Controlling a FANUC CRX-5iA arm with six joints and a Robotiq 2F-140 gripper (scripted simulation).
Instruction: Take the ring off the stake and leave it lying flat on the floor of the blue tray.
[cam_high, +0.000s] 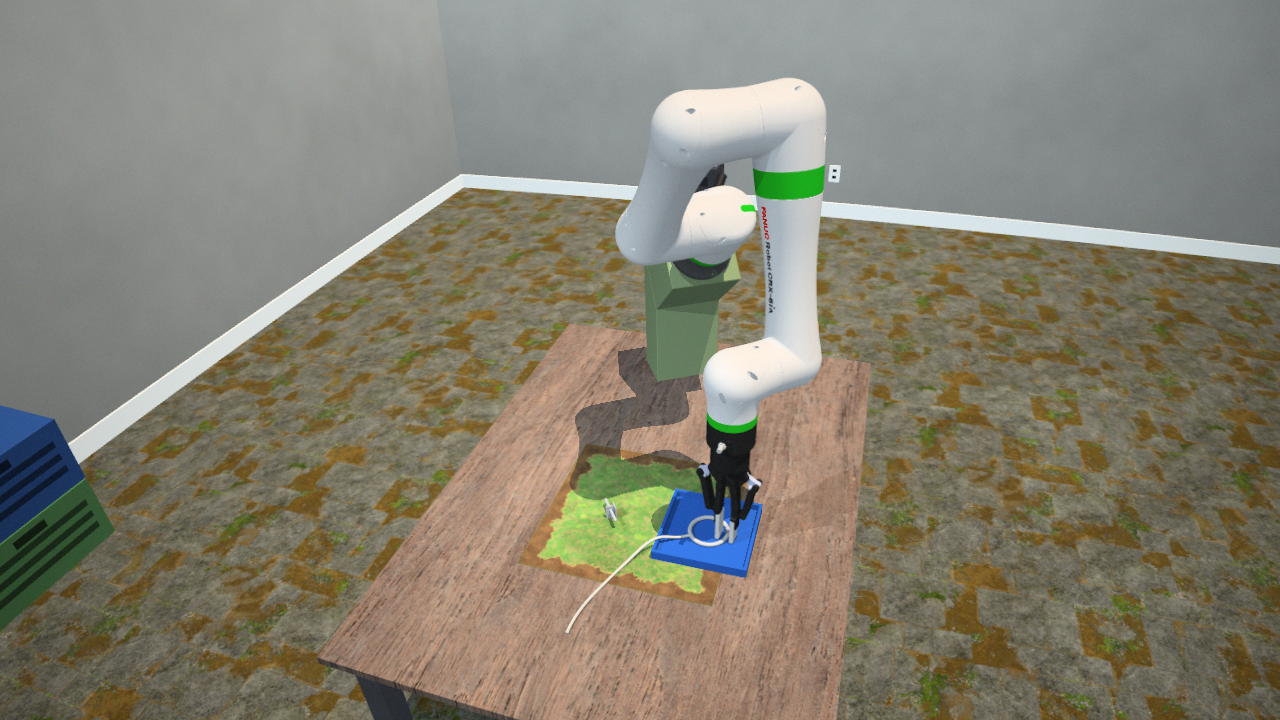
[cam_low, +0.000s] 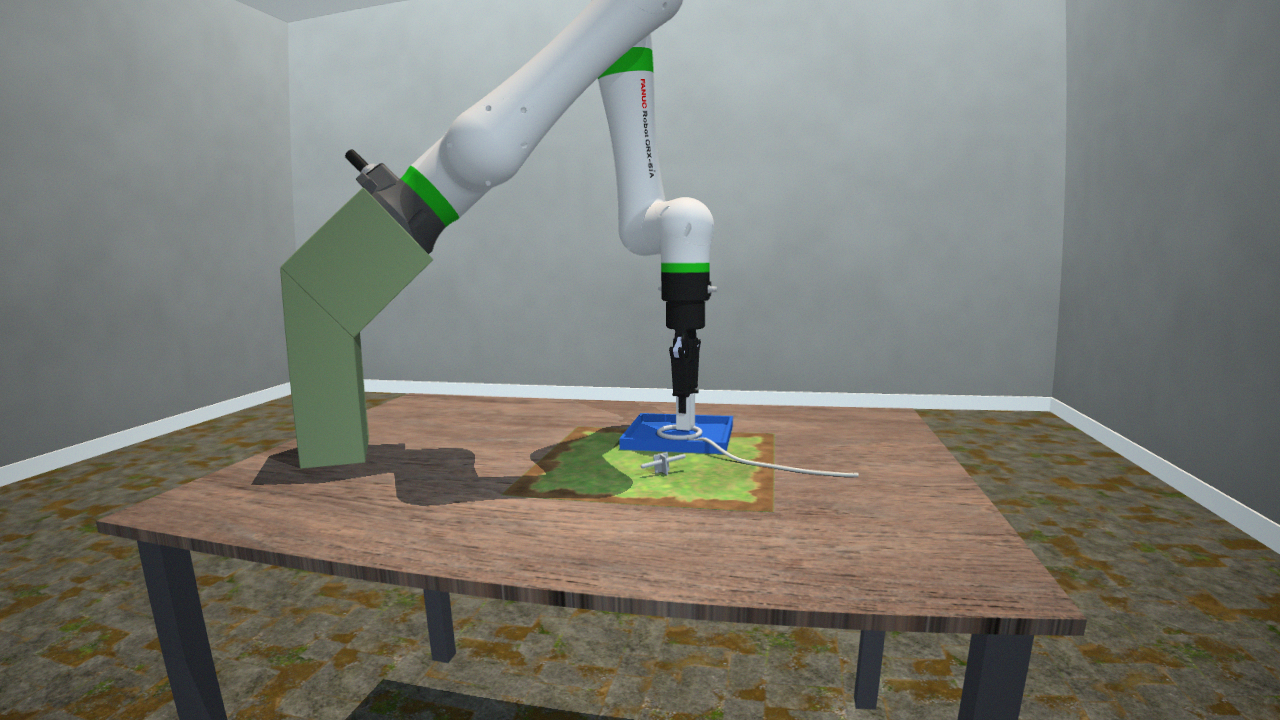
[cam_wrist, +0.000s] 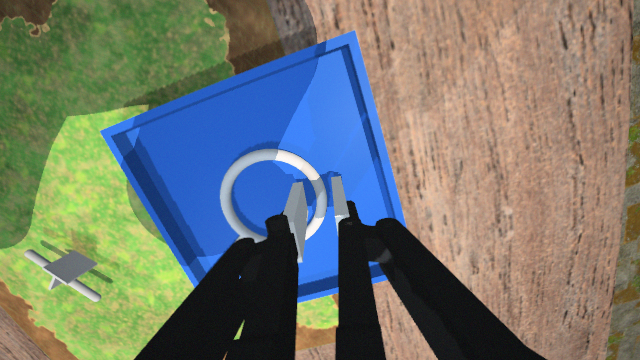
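The white ring (cam_wrist: 226, 197) lies about flat inside the blue tray (cam_wrist: 200, 150), near its middle. It also shows in the top view (cam_high: 694, 535) and the exterior view (cam_low: 666, 433). My gripper (cam_wrist: 319, 195) points straight down over the tray (cam_high: 680, 523). Its fingers stand slightly apart, one on each side of the ring's right rim, with a small gap on both sides. The grey stake (cam_wrist: 65, 267) (cam_high: 610, 513) stands on the green mat to the tray's left, away from the ring.
A white cord (cam_high: 617, 573) runs from the ring over the tray's edge and the mat onto the wooden table (cam_low: 785, 471). The green pedestal (cam_low: 326, 358) of the arm stands at the table's back. The tray sits on the mat's edge.
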